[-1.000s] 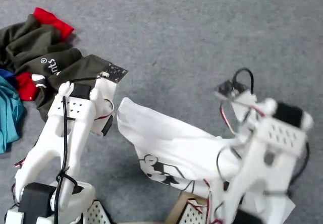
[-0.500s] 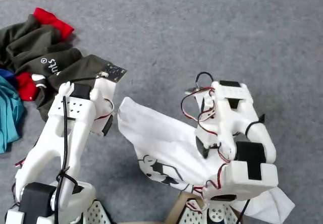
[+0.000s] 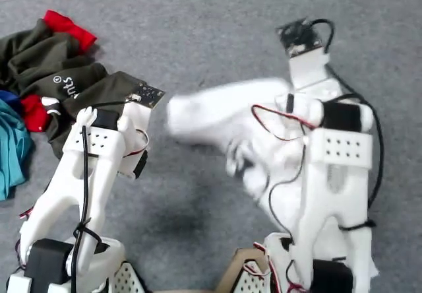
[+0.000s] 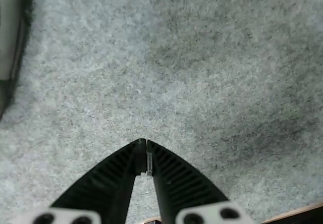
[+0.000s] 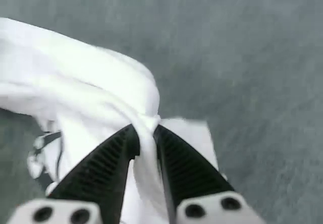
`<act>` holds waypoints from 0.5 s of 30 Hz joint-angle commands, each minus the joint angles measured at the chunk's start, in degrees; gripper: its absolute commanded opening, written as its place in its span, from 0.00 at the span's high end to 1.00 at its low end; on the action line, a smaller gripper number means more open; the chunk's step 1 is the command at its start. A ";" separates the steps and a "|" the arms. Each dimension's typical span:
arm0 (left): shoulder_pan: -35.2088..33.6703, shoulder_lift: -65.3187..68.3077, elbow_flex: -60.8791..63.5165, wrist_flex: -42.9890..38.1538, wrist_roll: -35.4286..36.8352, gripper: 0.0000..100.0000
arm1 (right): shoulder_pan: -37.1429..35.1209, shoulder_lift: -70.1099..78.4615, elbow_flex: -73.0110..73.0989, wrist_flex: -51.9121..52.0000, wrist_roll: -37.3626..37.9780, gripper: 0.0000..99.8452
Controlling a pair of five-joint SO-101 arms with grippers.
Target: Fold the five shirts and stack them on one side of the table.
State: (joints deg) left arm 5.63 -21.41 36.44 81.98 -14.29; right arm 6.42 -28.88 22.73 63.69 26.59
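Observation:
A white shirt (image 3: pixel 221 111) with a dark print hangs lifted above the middle of the grey table, bunched and stretched toward the left. My right gripper (image 5: pixel 146 128) is shut on a gathered fold of the white shirt (image 5: pixel 101 90); the right arm (image 3: pixel 333 148) stretches away from the front edge. My left gripper (image 4: pixel 143 151) is shut with nothing in it, held over bare table beside the pile. The left arm (image 3: pixel 99 148) stands at the front left. A dark olive shirt (image 3: pixel 62 75), a red shirt (image 3: pixel 66 28) and a teal shirt (image 3: pixel 13 148) lie heaped at the far left.
The grey table (image 3: pixel 198 35) is bare across its back and right. A dark shirt edge (image 4: pixel 7 47) shows close beside the left gripper. Both arm bases stand at the front edge, with a brown board (image 3: pixel 231 273) between them.
The right arm swung from the front right toward the back of the table, lifting the white shirt off the surface and dragging it along. The left arm stayed still.

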 commanded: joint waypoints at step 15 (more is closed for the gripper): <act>-0.22 -0.18 -2.51 0.09 0.53 0.97 | 8.09 7.43 12.62 -14.59 0.70 0.61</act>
State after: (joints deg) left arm 5.63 -21.41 36.44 81.98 -14.29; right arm 13.71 -23.34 37.76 48.75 26.42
